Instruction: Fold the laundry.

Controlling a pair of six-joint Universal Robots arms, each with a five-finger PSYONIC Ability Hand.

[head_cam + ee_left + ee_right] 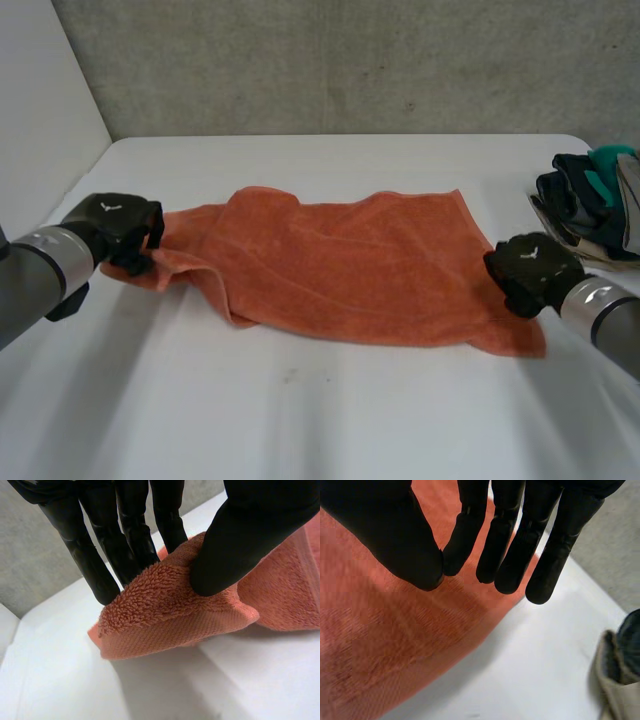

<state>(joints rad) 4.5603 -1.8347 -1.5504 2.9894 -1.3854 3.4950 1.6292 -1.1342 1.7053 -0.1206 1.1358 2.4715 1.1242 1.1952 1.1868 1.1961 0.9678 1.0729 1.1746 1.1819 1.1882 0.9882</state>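
An orange towel (pixel 350 270) lies spread on the white table (pixel 300 420), its left part bunched and folded over. My left hand (pixel 120 230) is at the towel's left corner. In the left wrist view the thumb (pixel 240 545) presses that corner of the towel (pixel 165 615) against the fingers (pixel 125 545) and holds it slightly off the table. My right hand (pixel 530 270) hovers over the towel's right edge near the front right corner. In the right wrist view its thumb (pixel 410 555) meets its fingers (pixel 510 545) above the towel (pixel 380 645), with no cloth between them.
A pile of dark, teal and beige clothes (pixel 590 205) sits at the table's right edge, close to my right hand, and its beige part (pixel 620 680) lies beyond the towel's edge. A grey wall stands behind the table.
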